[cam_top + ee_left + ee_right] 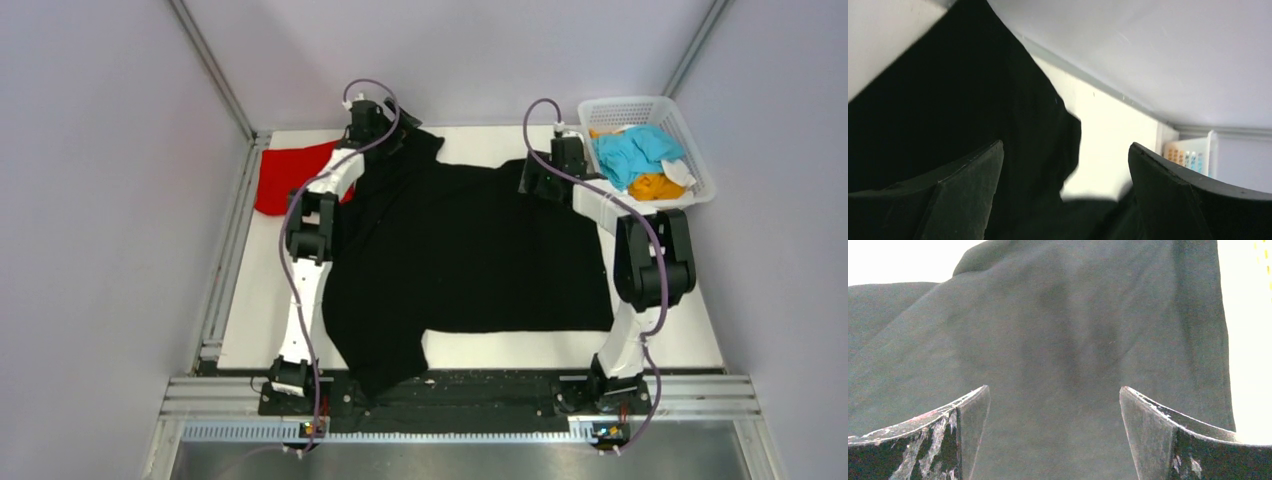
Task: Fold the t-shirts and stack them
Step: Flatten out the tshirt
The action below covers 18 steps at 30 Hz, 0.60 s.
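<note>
A large black t-shirt (470,255) lies spread over the table, one part hanging over the near edge. My left gripper (398,135) hovers over its far left corner, open, with black cloth (963,115) below and between the fingers (968,190). My right gripper (537,178) is low over the shirt's far right part, also open, with only flat black cloth (1058,330) between its fingers (1153,430). A red t-shirt (288,175) lies at the far left of the table. Light blue (635,150) and orange (655,187) t-shirts sit crumpled in the basket.
A white mesh basket (690,130) stands at the far right corner, also seen in the left wrist view as the basket (1193,157). Grey walls close in the table on three sides. Bare table (520,348) shows in front of the black shirt.
</note>
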Each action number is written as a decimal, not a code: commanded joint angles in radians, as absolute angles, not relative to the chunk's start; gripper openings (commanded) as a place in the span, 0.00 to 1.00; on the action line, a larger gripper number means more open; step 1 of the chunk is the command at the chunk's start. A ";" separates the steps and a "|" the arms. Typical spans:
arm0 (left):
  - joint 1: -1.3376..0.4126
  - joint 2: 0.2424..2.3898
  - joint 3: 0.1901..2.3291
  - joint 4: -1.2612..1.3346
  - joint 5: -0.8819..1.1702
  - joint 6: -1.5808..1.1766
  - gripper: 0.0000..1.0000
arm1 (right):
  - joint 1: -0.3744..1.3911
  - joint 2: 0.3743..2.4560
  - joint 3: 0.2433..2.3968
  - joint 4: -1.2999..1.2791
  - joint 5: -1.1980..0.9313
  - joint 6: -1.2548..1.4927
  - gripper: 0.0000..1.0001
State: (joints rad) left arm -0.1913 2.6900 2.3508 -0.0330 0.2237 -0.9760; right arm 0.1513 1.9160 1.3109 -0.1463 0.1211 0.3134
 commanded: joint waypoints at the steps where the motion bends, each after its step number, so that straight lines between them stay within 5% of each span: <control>1: -0.237 2.246 2.111 -0.152 0.214 -0.758 0.99 | 0.222 1.726 1.199 -0.137 0.123 0.278 0.99; 7: -0.364 1.857 1.703 -0.352 0.014 -0.570 0.99 | 0.292 1.555 0.998 -0.173 0.157 0.334 0.99; 12: -0.499 1.509 1.175 -0.242 -0.050 -0.585 0.99 | 0.343 1.320 0.784 -0.139 0.120 0.398 0.99; 18: -0.566 1.304 0.801 -0.102 -0.072 -0.689 0.99 | 0.462 1.226 0.649 -0.045 -0.106 0.430 0.99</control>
